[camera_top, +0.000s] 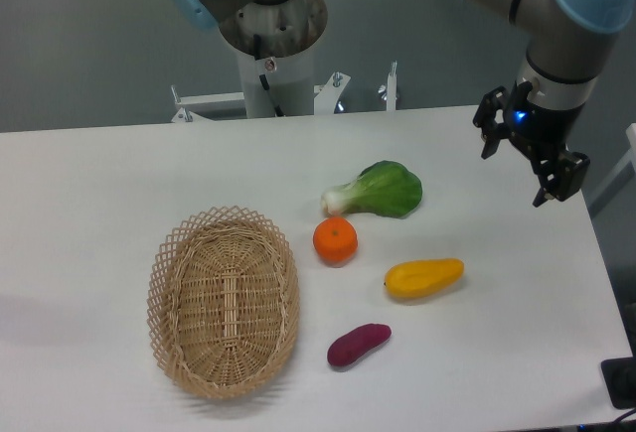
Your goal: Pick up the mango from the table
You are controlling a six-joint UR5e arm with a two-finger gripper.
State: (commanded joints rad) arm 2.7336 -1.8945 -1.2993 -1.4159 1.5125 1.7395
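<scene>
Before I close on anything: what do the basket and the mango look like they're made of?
The basket looks like woven wicker or rattan: tan strands, an open lattice rim, a matte finish. The mango looks like smooth, slightly glossy plastic or rubber, probably a toy: uniform yellow-orange skin, no blemishes. Whether it is real fruit cannot be settled from this view.

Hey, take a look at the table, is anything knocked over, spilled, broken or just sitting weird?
Nothing stands out. The oval woven wicker basket sits upright and empty, and the yellow-orange mango, round orange, purple sweet potato and leafy green bok choy lie apart, intact, on the white table. The end effector hangs open, holding nothing.
</scene>
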